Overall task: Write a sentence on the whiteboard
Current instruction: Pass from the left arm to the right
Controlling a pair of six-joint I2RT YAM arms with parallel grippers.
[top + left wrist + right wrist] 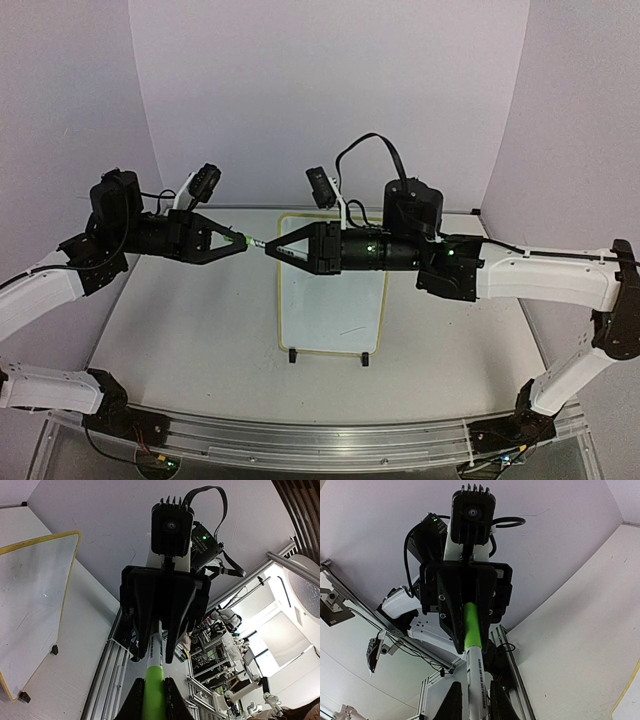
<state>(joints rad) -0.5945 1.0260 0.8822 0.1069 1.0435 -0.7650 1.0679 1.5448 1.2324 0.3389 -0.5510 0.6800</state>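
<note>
The whiteboard (pixel 330 310), with a yellow frame, stands upright on the table behind both grippers; its edge shows in the left wrist view (pixel 35 605). No sentence shows on it, only faint smudges. A marker (pixel 255 243) hangs level in the air between the two grippers, which point at each other. My left gripper (pixel 240 241) (pixel 152 692) is shut on the marker's green cap (pixel 153 680). My right gripper (pixel 270 249) (pixel 471 697) stands round the white barrel (pixel 476 670), with a thin gap beside one finger.
Two black clip feet (pixel 292 356) (pixel 365 359) sit at the board's lower edge. An aluminium rail (pixel 320 440) runs along the table's front, between the arm bases. Pale walls close in the back and both sides.
</note>
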